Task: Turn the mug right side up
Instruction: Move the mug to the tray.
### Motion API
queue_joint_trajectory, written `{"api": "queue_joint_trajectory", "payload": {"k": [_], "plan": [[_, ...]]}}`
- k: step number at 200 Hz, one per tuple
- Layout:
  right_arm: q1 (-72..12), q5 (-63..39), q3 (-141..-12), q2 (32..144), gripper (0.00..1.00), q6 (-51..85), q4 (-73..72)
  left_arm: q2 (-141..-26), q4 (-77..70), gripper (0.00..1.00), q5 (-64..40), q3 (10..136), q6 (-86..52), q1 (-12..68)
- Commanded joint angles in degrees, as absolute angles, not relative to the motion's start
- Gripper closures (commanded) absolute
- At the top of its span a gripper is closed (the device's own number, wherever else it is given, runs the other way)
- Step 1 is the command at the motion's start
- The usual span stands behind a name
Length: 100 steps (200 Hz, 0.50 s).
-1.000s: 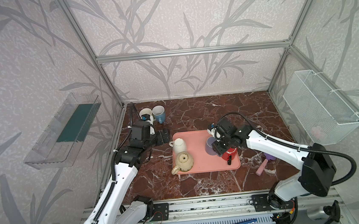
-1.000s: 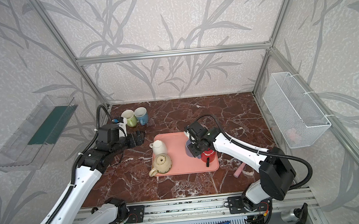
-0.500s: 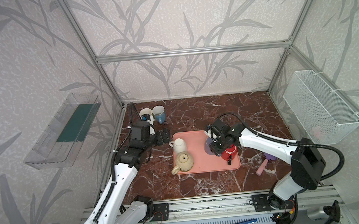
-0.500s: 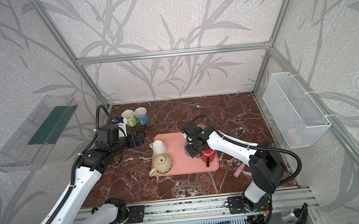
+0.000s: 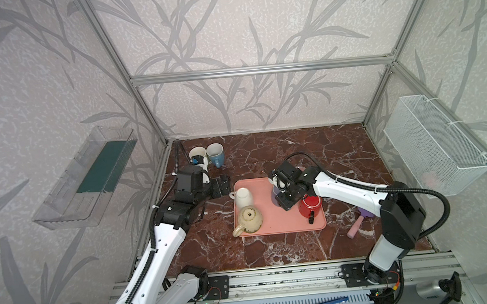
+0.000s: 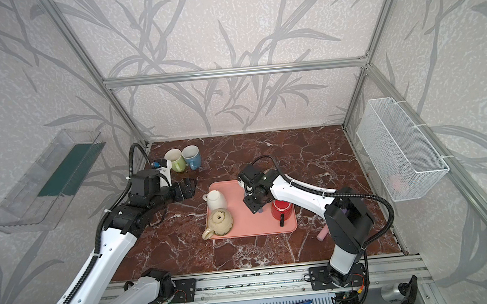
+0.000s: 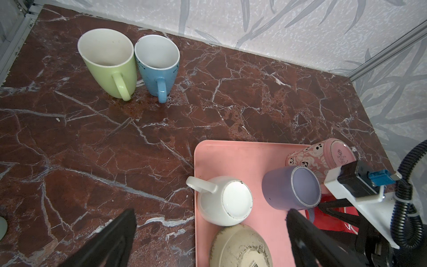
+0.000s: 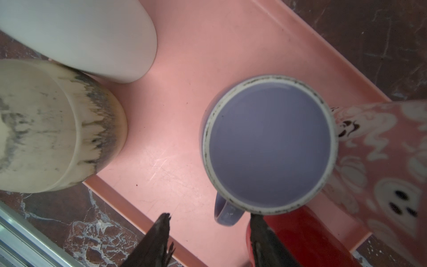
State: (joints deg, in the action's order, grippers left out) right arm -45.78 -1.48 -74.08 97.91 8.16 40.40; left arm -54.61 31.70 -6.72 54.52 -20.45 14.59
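Right jaws parted near inverted glossy lilac mug (image 8: 269, 143), left jaws spread wide.

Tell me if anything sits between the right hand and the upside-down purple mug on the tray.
Nothing visible does. The right hand hangs open over the purple mug, by its handle. The red mug and the ghost-patterned mug crowd its sides, so a finger may brush the red one.

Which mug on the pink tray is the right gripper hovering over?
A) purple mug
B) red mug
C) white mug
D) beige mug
A: in the right wrist view, the upturned base of the purple mug lies just ahead of the open fingers, with its handle towards them.
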Motion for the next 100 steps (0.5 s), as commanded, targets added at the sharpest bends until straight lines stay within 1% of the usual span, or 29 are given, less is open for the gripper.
{"api": "queue_joint_trajectory", "payload": {"k": [1, 23, 28, 68, 100], "plan": [[-46.25, -1.15, -75.72, 98.90, 0.43, 8.25, 41.41, -53.46, 31.90, 0.01, -6.25, 53.82, -19.25, 14.86], [-46.32, -0.36, -74.87, 98.10, 0.44, 9.45, 41.23, -53.51, 31.90, 0.01, -6.48, 53.81, -19.16, 14.94], [-46.32, -0.16, -74.61, 96.23, 0.44, 9.73, 41.23, -53.53, 31.91, 0.01, -6.53, 53.86, -19.16, 15.02], [-46.27, 1.62, -72.17, 91.70, 0.44, 12.25, 41.23, -54.55, 32.26, 0.01, -7.21, 54.36, -19.43, 15.11], [-46.31, 1.68, -70.32, 90.40, 0.46, 14.21, 40.32, -54.72, 32.34, 0.01, -7.02, 54.26, -19.51, 15.12]]}}
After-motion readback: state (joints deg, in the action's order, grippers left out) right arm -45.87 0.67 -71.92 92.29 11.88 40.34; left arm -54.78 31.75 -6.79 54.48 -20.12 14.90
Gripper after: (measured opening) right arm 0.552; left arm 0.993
